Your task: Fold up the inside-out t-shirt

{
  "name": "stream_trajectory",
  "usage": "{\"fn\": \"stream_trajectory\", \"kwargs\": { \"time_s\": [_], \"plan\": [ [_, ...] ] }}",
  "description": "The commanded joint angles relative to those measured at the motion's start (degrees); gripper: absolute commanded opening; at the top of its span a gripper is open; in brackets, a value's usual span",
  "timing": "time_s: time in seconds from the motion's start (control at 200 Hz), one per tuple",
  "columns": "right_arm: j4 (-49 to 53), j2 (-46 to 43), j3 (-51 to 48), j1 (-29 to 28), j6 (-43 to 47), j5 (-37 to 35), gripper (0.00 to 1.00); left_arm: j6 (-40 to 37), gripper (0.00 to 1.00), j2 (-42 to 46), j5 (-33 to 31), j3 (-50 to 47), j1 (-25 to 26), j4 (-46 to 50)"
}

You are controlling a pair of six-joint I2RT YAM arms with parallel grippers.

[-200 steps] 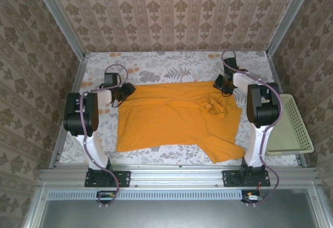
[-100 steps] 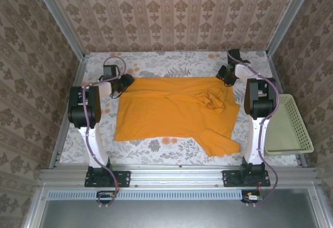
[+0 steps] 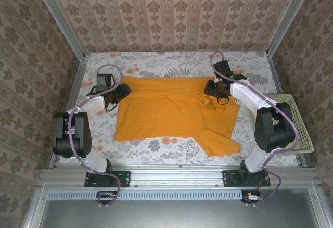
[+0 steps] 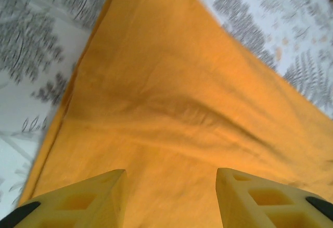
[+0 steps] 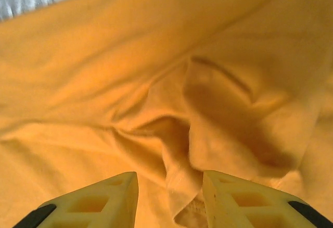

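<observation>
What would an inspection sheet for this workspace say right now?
Surface: table under floral cloth, flat.
Job's things: inside-out t-shirt spread mostly flat, bunched near its far right, one sleeve trailing toward the near edge.
Clutter: mesh basket at the table's right edge.
Grippers: left gripper open over the shirt's far-left corner; right gripper open over the bunched folds.
Cables: purple cables looped along both arms.
Surroundings: patterned walls, metal frame.

The shirt [image 3: 171, 113] covers the middle of the worktop [image 3: 156, 64]. Beyond its far edge there's a bare strip along the back, room to pass. Nearer than its front hem, another open strip. Left of it, the left arm [image 3: 86, 108] lies across the margin. Right of it, the right arm [image 3: 255, 100] and basket [image 3: 303, 134] crowd the side.
</observation>
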State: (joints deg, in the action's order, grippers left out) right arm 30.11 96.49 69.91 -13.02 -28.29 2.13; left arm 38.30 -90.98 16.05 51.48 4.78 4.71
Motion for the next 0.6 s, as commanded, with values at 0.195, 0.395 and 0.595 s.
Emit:
{"fn": "stream_trajectory", "kwargs": {
  "time_s": [0.195, 0.395, 0.595],
  "plan": [
    [-1.6, 0.6, -6.1, -1.9, -3.4, 1.0, 0.33, -1.5, 0.50, 0.6, 0.2, -4.1, -0.2, -1.3],
    [-2.8, 2.8, -5.0, -3.1, -4.5, 1.4, 0.32, -1.2, 0.50, 0.0, 0.7, -4.6, -0.2, -2.4],
    [-2.8, 4.7, -3.9, -3.3, -4.6, 1.4, 0.30, -1.1, 0.50, -0.3, 0.6, -5.0, -0.1, -2.8]
  ]
}}
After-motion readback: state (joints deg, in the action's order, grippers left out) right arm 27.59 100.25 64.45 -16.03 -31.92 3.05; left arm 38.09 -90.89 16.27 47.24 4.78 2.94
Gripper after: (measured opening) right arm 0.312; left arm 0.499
